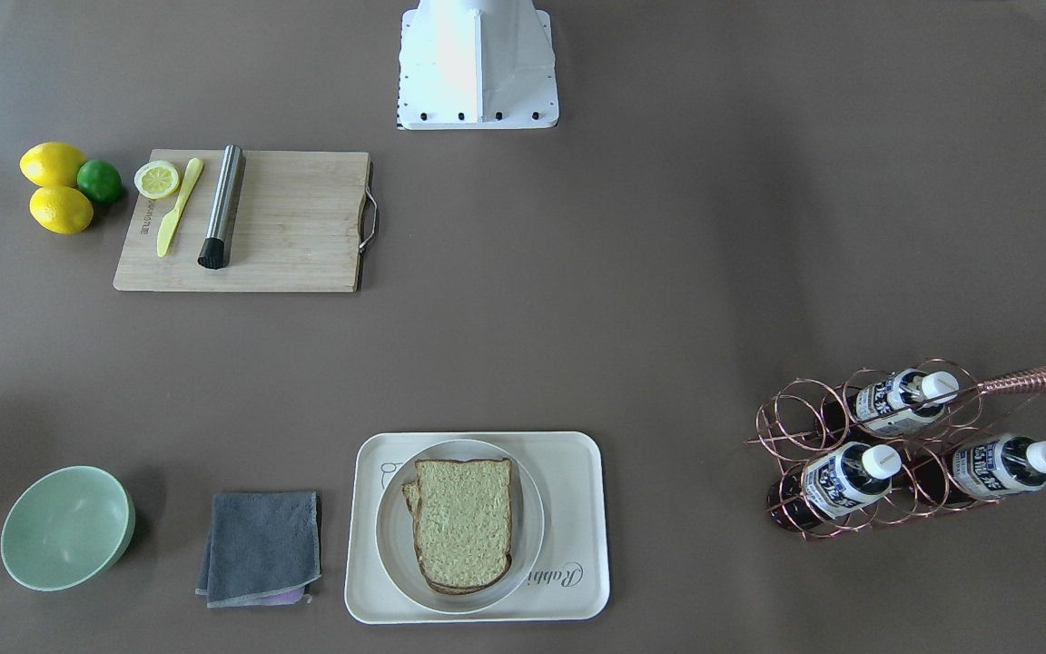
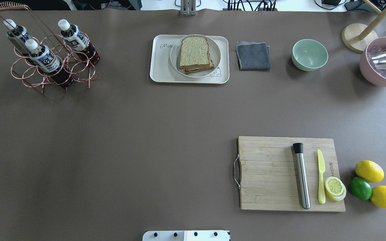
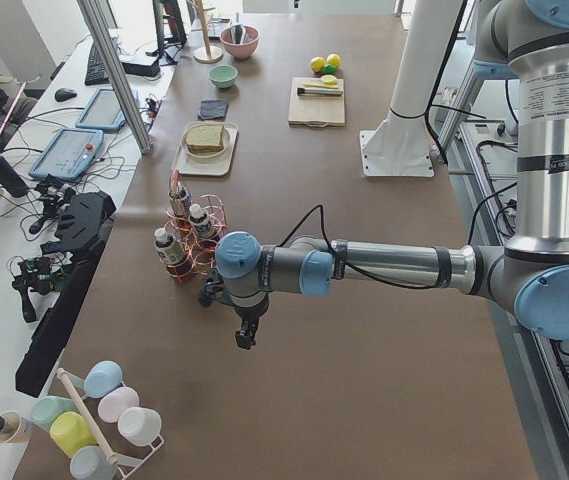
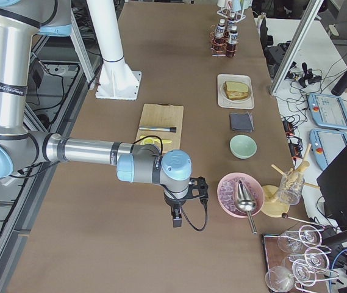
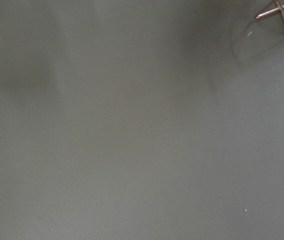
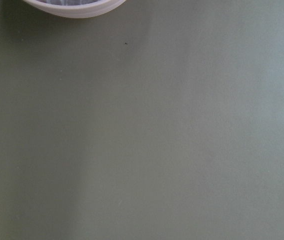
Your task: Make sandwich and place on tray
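At the 12 o'clock edge of the desk [image 2: 146, 134], overhead view, the tray [image 2: 157, 72] carries a white plate [image 2: 215, 63]. The sandwich [image 2: 194, 53] lies flat on that plate, with the lower slice's crust showing at 5 o'clock. A grey cloth [image 2: 253, 55] sits at 3 o'clock of the tray, and a green bowl [image 2: 309, 54] lies farther along the same line. A wooden cutting board [image 2: 270, 174] lies at about 4 o'clock of the tray, well apart from it.

Left arm [image 3: 394, 265] (the near arm in the exterior left view): the forearm is stretched level over the desk and the wrist is bent straight down. The left fingers [image 3: 246, 338] point at bare desk at 5 o'clock of the copper bottle rack [image 3: 192, 235], near it. From this view alone one cannot tell how far they are parted.

Right arm [image 4: 88, 151] (the near arm in the exterior right view): the forearm is likewise level and the wrist turned down. The right fingers [image 4: 176, 218] point at bare desk, with a pink bowl [image 4: 229, 194] near them at 2 o'clock. Their spread cannot be told either.

Both sets of fingers are well apart from the tray.
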Action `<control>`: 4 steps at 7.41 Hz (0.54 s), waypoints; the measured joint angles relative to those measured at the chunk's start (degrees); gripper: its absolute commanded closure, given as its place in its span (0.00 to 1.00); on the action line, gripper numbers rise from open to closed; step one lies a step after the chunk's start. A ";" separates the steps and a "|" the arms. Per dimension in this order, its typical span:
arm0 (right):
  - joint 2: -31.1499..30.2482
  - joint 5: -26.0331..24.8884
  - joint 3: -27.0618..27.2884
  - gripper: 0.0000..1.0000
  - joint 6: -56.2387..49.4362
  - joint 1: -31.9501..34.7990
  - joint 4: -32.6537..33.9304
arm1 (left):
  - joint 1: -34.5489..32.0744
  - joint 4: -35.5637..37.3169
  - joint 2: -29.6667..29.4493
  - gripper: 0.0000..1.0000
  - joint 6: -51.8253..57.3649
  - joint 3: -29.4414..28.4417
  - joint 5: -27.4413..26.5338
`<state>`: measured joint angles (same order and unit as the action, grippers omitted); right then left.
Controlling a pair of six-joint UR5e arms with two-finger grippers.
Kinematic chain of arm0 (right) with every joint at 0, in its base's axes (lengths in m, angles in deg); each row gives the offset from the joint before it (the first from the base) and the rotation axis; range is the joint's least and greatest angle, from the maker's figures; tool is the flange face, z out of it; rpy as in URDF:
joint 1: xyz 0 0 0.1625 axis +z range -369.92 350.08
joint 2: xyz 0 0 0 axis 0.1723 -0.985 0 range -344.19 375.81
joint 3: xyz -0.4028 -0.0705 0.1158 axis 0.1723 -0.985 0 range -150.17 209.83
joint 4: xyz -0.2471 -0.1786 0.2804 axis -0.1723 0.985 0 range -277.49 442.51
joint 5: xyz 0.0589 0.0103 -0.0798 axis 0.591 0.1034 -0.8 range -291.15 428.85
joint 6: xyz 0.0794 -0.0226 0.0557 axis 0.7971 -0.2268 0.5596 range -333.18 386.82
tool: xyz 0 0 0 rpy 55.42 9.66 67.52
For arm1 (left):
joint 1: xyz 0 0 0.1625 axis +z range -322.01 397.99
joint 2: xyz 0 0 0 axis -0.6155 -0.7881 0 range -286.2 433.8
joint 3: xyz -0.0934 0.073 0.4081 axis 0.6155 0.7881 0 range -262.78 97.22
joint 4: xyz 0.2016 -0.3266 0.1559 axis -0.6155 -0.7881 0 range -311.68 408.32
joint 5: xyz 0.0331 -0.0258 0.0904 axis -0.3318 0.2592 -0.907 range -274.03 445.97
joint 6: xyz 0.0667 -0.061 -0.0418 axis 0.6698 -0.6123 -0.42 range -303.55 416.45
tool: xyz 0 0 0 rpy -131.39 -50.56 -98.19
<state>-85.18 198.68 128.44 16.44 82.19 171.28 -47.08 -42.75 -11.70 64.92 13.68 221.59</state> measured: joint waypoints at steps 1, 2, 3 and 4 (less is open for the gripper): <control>0.00 0.00 -0.03 0.00 0.05 0.00 0.00 | -1.06 0.71 0.03 0.01 0.11 -0.43 0.17; -0.02 0.03 -0.03 0.00 0.08 0.00 0.00 | -1.91 0.96 -0.15 0.01 0.06 -1.59 0.31; -0.02 0.06 -0.02 0.00 0.08 0.00 0.00 | -2.38 1.13 -0.33 0.01 -0.04 -2.51 0.33; -0.02 0.07 0.00 0.00 0.09 0.00 0.00 | -2.55 1.25 -0.38 0.01 -0.09 -2.87 0.27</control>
<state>-85.20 198.75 128.44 16.53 82.19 171.28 -49.63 -41.49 -12.08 64.82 10.81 221.86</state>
